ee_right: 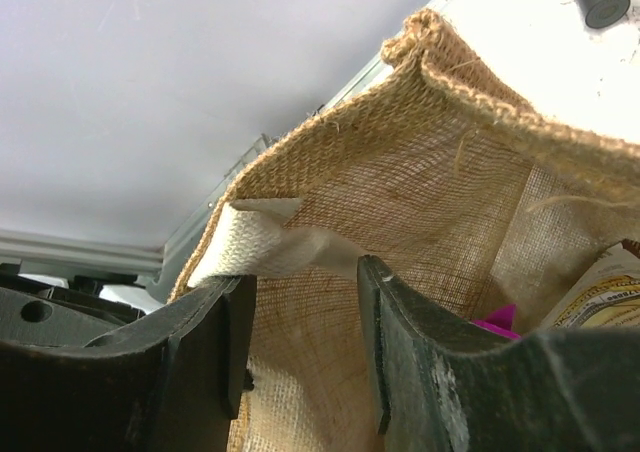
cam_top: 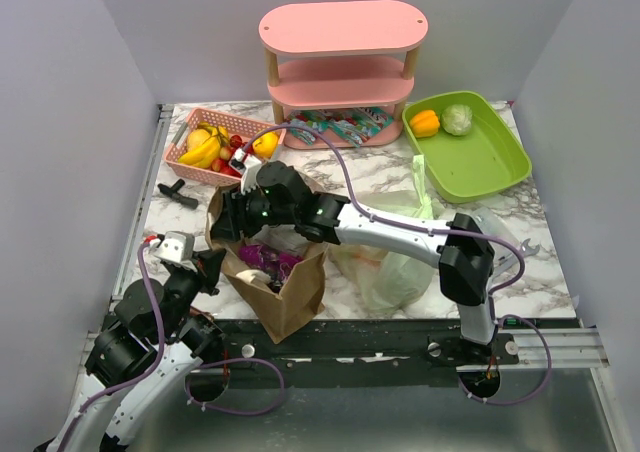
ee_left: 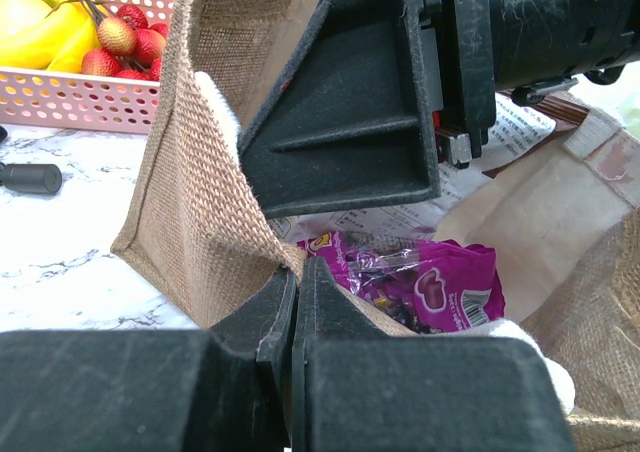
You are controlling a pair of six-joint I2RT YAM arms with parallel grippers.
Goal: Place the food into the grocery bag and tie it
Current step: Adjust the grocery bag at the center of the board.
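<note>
The pale-green plastic grocery bag (cam_top: 395,267) lies crumpled on the table right of centre, with no gripper on it. A brown burlap bag (cam_top: 285,297) with white handles stands open in front of the left arm. My left gripper (cam_top: 212,265) (ee_left: 295,272) is shut on its near rim (ee_left: 215,222). My right gripper (cam_top: 232,217) (ee_right: 305,272) is open at the bag's far-left rim, jaws either side of a white handle strap (ee_right: 250,247). A purple snack pack (ee_left: 440,287) (cam_top: 268,260) lies inside the burlap bag. More food sits in the pink basket (cam_top: 195,122).
The pink basket holds bananas (cam_top: 205,147) and red fruit. A green tray (cam_top: 490,162) at the back right holds an orange pepper (cam_top: 425,122) and a pale cabbage. A pink shelf (cam_top: 340,52) stands at the back. A black tool (cam_top: 178,192) lies left.
</note>
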